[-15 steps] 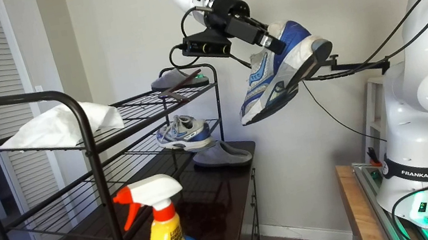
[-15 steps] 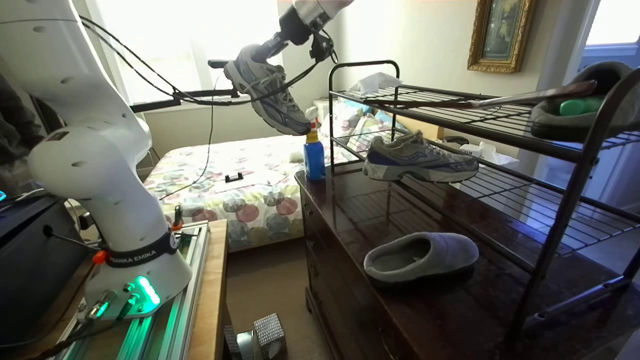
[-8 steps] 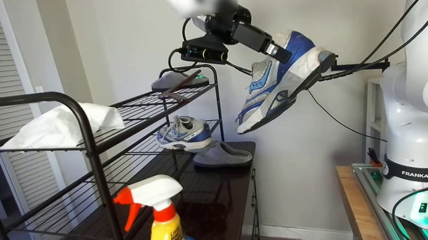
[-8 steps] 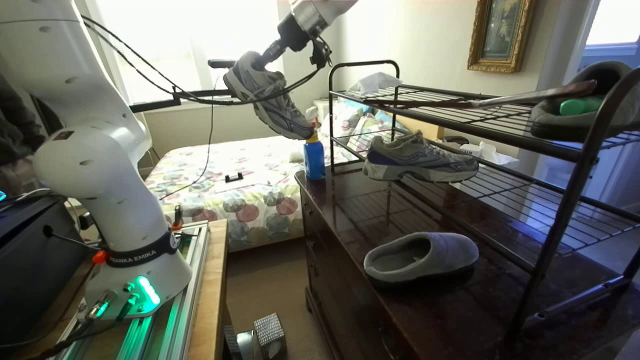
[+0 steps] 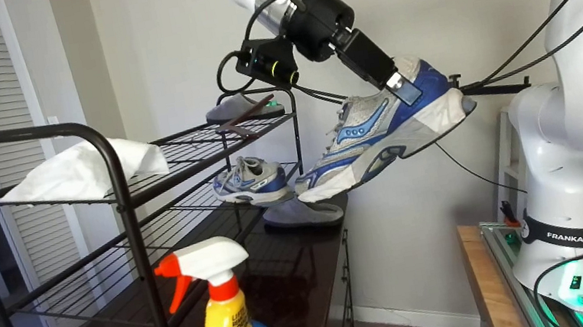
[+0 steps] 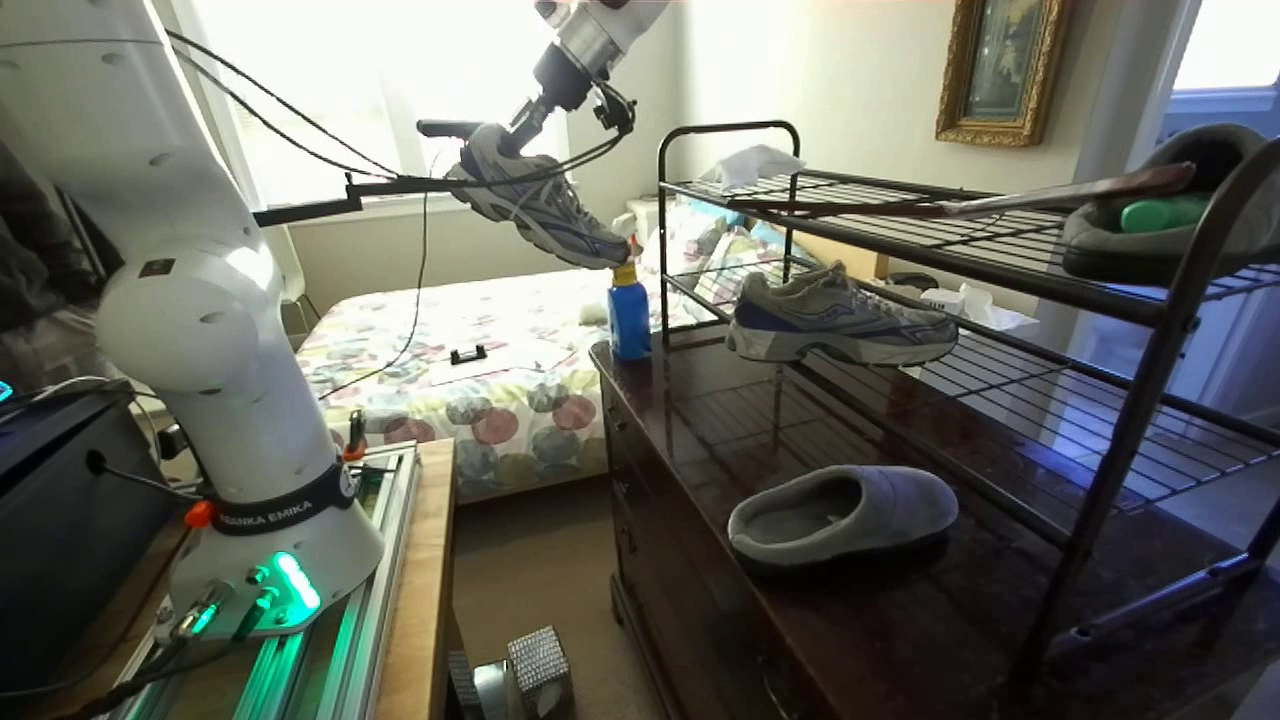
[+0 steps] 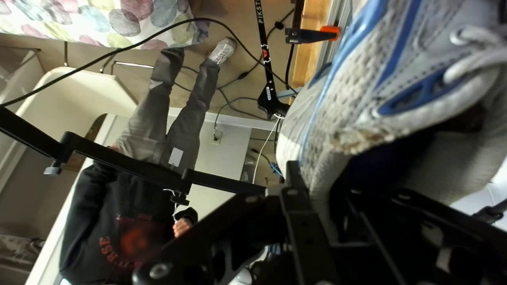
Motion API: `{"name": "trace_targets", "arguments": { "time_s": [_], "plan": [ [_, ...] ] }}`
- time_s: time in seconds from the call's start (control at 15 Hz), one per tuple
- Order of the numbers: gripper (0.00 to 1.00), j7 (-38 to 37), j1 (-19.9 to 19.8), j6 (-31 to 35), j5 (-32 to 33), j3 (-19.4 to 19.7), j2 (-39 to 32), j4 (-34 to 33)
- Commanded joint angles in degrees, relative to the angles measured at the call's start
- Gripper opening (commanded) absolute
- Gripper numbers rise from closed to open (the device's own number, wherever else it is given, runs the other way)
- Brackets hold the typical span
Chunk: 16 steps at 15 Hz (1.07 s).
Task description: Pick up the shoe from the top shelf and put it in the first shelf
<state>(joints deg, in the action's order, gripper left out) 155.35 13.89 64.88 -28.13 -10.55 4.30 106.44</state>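
The shoe, a grey sneaker with blue trim, hangs in the air beside the rack in both exterior views (image 5: 360,142) (image 6: 550,220), toe down and pointing toward the rack side. My gripper (image 5: 404,89) is shut on its heel collar; it also shows in an exterior view (image 6: 513,145). In the wrist view the shoe (image 7: 356,87) fills the upper right, one finger of the gripper (image 7: 317,190) outside the collar, the other hidden inside it. The top shelf (image 5: 180,178) of the black rack holds a white bag, a slipper and a flat tool. Its rail shows in an exterior view (image 6: 950,253).
Another sneaker (image 6: 840,318) sits on the lower wire tier (image 6: 1090,440). A grey slipper (image 6: 845,515) lies on the dark dresser (image 6: 690,440). A spray bottle (image 5: 232,318) stands at the dresser's edge. A bed (image 6: 470,400) and a person (image 7: 130,206) are nearby.
The gripper and shoe have come down, with the toe moving toward the rack in an exterior view. The shoe has tipped flatter. The rack and its things have not moved.
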Motion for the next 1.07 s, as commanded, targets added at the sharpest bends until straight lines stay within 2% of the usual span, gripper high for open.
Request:
{"name": "trace_targets", "arguments": {
  "time_s": [0.0,0.07,0.13,0.2,0.27,0.6,0.8,1.0],
  "plan": [
    [0.03,1.1,0.3,1.8,-0.5,-1.3,-0.3,-0.8],
    [0.03,0.0,0.5,1.2,0.2,-1.8,-0.1,-0.3],
    [0.13,-0.2,0.5,1.3,0.2,-2.0,-0.2,-0.3],
    [0.13,-0.2,0.5,1.3,0.2,-2.0,-0.3,-0.2],
    [0.03,-0.2,0.4,1.3,0.2,-2.0,-0.4,-0.2],
    [0.03,-3.2,-0.3,5.9,3.2,-1.6,-2.6,-2.1],
    [0.03,-6.0,-1.1,6.4,6.5,-1.1,-5.1,-4.1],
    [0.03,-5.8,-1.7,5.7,9.0,-0.7,-7.5,-6.5]
  ]
}}
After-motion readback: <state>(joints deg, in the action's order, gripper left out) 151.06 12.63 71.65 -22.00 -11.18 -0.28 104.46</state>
